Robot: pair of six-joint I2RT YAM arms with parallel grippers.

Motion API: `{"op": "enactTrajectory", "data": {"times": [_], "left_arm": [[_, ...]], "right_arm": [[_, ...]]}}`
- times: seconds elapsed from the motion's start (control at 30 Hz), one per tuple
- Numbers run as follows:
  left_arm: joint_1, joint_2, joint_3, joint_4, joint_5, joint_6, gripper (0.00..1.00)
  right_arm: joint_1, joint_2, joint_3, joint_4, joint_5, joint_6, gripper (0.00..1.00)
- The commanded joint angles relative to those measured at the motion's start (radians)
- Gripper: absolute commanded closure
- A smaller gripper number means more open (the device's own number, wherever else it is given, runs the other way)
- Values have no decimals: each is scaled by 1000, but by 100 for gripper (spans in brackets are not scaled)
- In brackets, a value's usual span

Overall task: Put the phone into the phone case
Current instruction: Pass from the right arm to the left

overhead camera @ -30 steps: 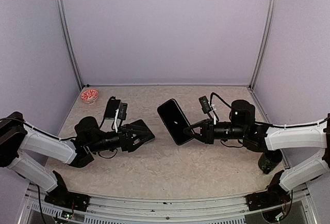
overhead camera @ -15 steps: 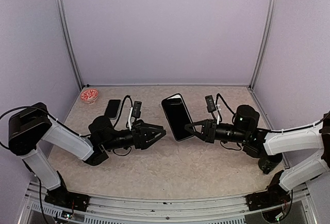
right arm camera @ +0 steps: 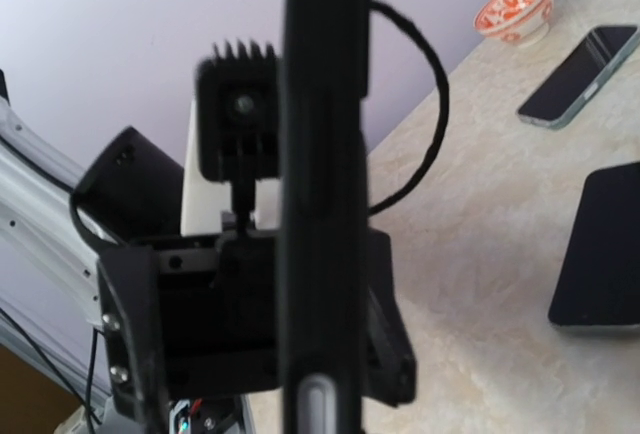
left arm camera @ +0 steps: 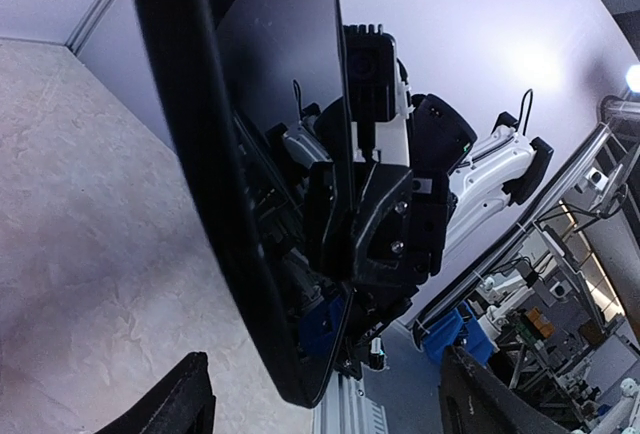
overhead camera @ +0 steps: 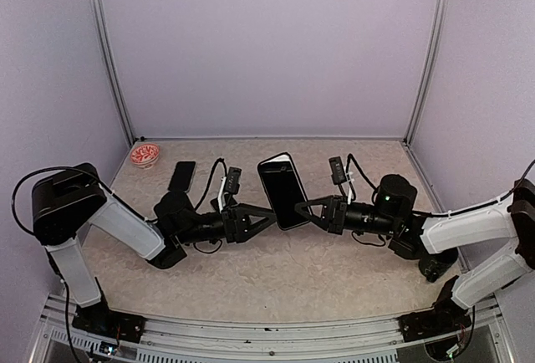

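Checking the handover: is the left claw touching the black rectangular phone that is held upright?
Apart. In the left wrist view, clear gaps separate both fingers of the left claw from the black rectangular phone.

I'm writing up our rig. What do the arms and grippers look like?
The left arm and right arm have white shells and black joints. The left gripper and right gripper are black, two-fingered, each with a camera box and looping black cable.
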Motion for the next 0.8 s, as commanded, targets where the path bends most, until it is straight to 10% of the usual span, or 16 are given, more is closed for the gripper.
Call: {"op": "enactTrajectory", "data": {"times": [0.0, 0.77], "left_arm": [[-8, 26, 30, 56, 28, -15, 29], [-8, 29, 31, 73, 32, -29, 100]], "right_arm": [[23, 34, 11, 138, 1, 17, 100], [52, 99, 20, 147, 8, 16, 100]]}}
